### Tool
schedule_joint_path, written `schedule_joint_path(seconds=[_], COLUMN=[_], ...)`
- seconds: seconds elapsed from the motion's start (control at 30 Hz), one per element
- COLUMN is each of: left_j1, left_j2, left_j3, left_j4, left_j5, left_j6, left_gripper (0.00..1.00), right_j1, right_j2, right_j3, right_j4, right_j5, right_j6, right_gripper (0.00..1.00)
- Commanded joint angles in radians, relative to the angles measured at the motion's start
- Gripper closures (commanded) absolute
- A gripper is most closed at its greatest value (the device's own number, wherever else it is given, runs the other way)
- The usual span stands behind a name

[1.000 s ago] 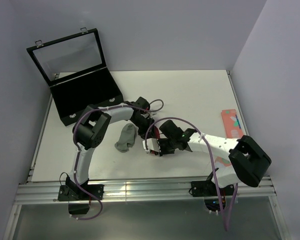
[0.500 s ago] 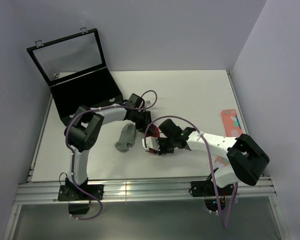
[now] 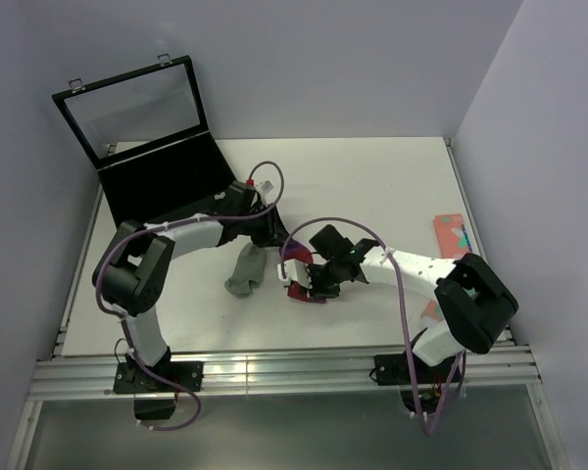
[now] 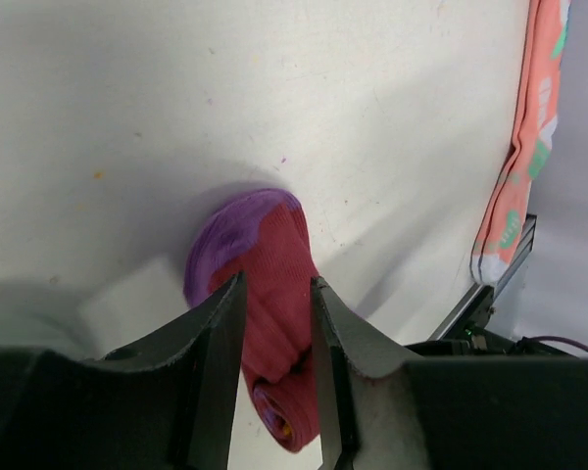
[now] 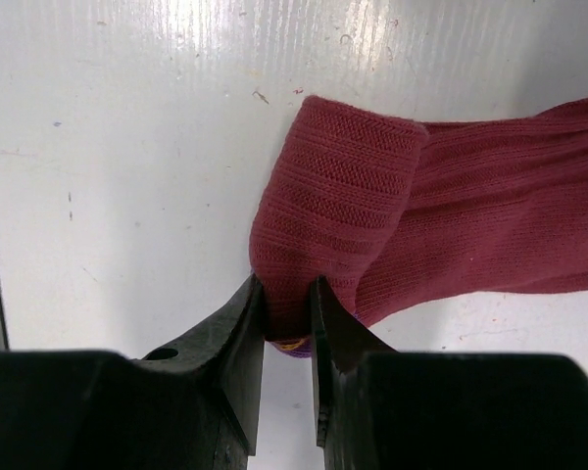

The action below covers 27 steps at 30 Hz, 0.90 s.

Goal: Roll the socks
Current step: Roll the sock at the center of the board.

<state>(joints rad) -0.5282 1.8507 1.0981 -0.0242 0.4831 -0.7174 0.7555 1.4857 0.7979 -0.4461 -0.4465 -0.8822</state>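
A white table [image 3: 372, 186] fills the frame's centre. At its upper left stands a black case [image 3: 167, 191], its glass lid [image 3: 137, 103] raised upright. A salmon-pink sock [image 3: 453, 239] with teal and white patches lies flat near the right edge.

No readable text or labels anywhere

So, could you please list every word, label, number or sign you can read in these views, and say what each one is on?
None: no legible text shows in any view.
magenta-red sock: plain ribbed knit, no lettering.
salmon-pink sock: teal and white patches only, no letters.
grey ankle sock and black case: no markings can be made out from the top camera.
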Motion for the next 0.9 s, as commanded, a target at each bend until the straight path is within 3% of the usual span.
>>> schedule_joint_path(seconds=[0.0, 0.13, 0.47, 0.6, 0.87], left_j1=[0.022, 0.028, 0.01, -0.027, -0.125], left_j2=[-0.116, -0.224, -0.442, -0.502, -0.472], left_j3=[-0.075, -0.135, -0.412, -0.463, -0.439], left_j4=[0.156, 0.152, 0.268, 0.306, 0.288], left_j5=[-0.083, -0.205, -0.322, -0.313, -0.288], left_j6=[-0.06, -0.079, -0.165, -0.114, 0.065], left_gripper=[0.63, 0.64, 0.73, 0.74, 0.76], right_j1=[-0.013, -0.028, -0.146, -0.171, -0.18], right_j2=[0.044, 0.108, 0.337, 0.432, 0.63], right_j3=[0.021, 0.087, 0.389, 0.472, 0.695], right_j4=[-0.131, -0.21, -0.528, -0.621, -0.793], right_j5=[-0.058, -0.101, -0.25, -0.259, -0.227], right_j6=[0.023, 0.014, -0.066, -0.077, -0.063], right_gripper=[0.9, 0.9, 0.89, 0.89, 0.89])
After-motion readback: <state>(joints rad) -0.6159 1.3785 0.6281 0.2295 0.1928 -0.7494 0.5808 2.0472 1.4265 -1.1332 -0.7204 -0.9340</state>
